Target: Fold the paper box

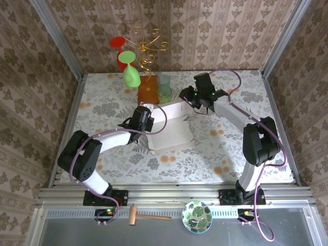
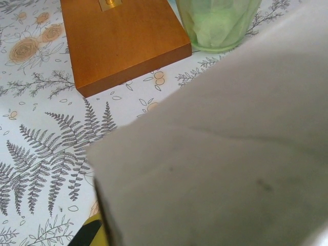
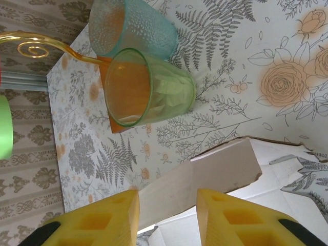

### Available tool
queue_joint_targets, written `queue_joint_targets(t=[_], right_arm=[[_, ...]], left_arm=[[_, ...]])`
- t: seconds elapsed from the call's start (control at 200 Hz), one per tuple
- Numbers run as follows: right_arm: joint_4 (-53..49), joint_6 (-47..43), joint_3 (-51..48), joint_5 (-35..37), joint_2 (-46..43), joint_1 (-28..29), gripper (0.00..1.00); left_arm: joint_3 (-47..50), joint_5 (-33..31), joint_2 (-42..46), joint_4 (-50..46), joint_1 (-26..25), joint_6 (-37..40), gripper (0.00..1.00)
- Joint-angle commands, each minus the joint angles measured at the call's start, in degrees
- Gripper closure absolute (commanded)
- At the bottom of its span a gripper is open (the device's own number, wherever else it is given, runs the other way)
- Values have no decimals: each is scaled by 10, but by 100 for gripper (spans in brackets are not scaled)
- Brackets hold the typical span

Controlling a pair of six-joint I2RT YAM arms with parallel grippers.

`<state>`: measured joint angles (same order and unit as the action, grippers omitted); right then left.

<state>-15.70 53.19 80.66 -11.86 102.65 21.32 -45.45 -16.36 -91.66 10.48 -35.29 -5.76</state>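
Left gripper (image 1: 147, 124) at edge of paper box (image 1: 171, 132)

Grn cup (image 1: 164, 95) & blue cup (image 1: 163, 80) beside orange blk (image 1: 148, 91).

Blk/wht arms (image 1: 110, 138), purple cables (image 1: 228, 70), yellow fingers (image 3: 241, 220)

Flat table (image 1: 109, 162) w/ pale cloth printed in grey ferns & orange roses. Centre: thin pale beige-white cardboard paper box (image 1: 171, 133), partly folded, flaps loose. Just behind it, orange rectangular wooden block (image 1: 148, 92) (gold wire stand rises from its top). Right beside the block: green translucent plastic cup (image 1: 164, 94), then a teal dimpled plastic cup (image 1: 163, 80) behind that, both upright.
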Motion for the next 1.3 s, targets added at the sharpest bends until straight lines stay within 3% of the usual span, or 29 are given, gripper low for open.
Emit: queue_joint_targets(t=[0.0,0.605,1.295], right_arm=[[-28,-24,17,25,6,-5,66],[-62,-68,87,8,60,-16,66],[-45,-27,31,-21,43,-4,67]], left_arm=[[-5,-42,-16,-51,-1,24,100],[-12,-39,-27,-42,-3,27,100],[-21,-39,-37,-38,-3,24,100]])
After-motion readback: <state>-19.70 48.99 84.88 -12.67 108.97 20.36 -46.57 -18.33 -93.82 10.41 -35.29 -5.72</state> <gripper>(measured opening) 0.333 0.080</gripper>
